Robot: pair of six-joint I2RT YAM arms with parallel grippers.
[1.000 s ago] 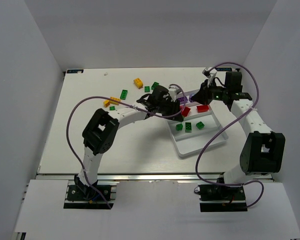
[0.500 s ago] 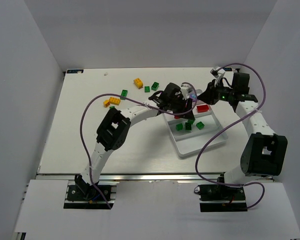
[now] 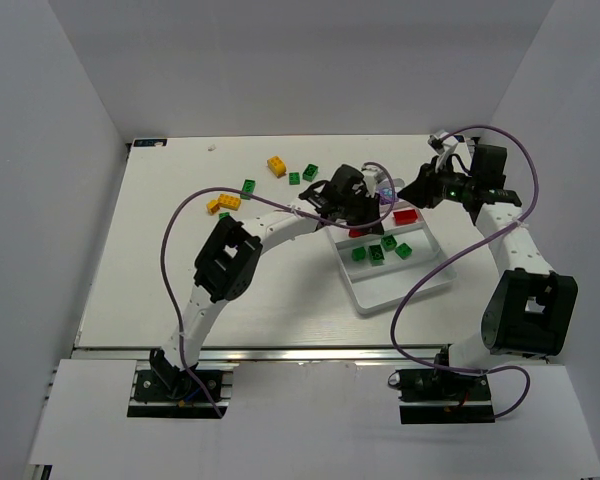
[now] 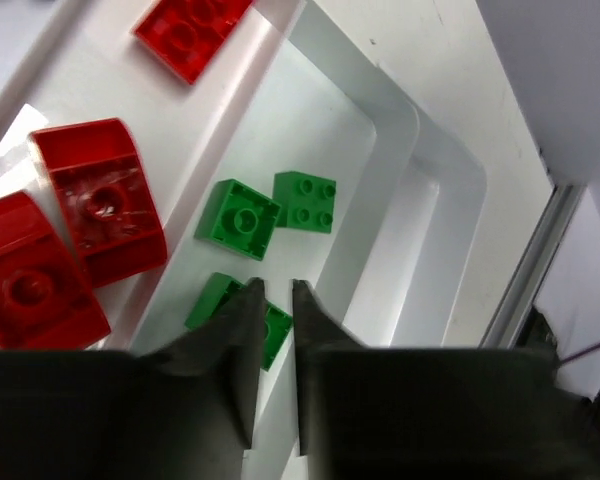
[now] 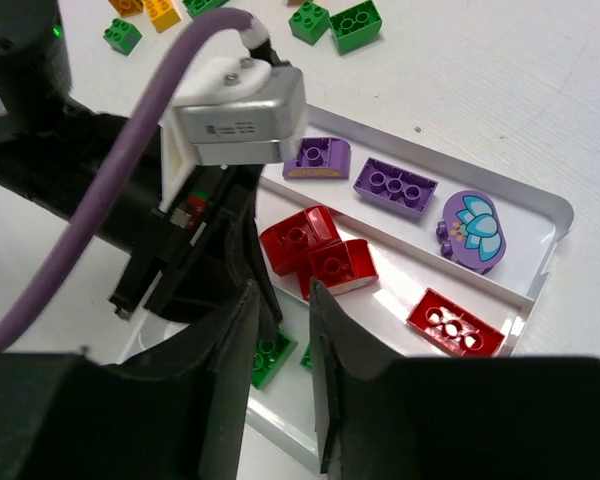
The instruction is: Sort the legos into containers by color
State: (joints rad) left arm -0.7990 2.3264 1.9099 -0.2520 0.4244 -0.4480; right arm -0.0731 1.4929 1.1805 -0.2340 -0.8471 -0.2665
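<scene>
The left gripper (image 4: pixel 277 290) has its jaws nearly pressed together on nothing, above green bricks (image 4: pixel 238 218) in one compartment of the white tray (image 4: pixel 405 125). Red bricks (image 4: pixel 98 200) lie in the next compartment. The right gripper (image 5: pixel 283 292), jaws slightly parted and empty, hangs near the tray. Other bricks (image 3: pixel 276 164) lie loose on the table (image 3: pixel 160 260).

White tray (image 5: pixel 555 208) — legos (image 5: pixel 395 187) purple, red, green in separate compartments (image 4: pixel 280 130); others loose outside.
</scene>
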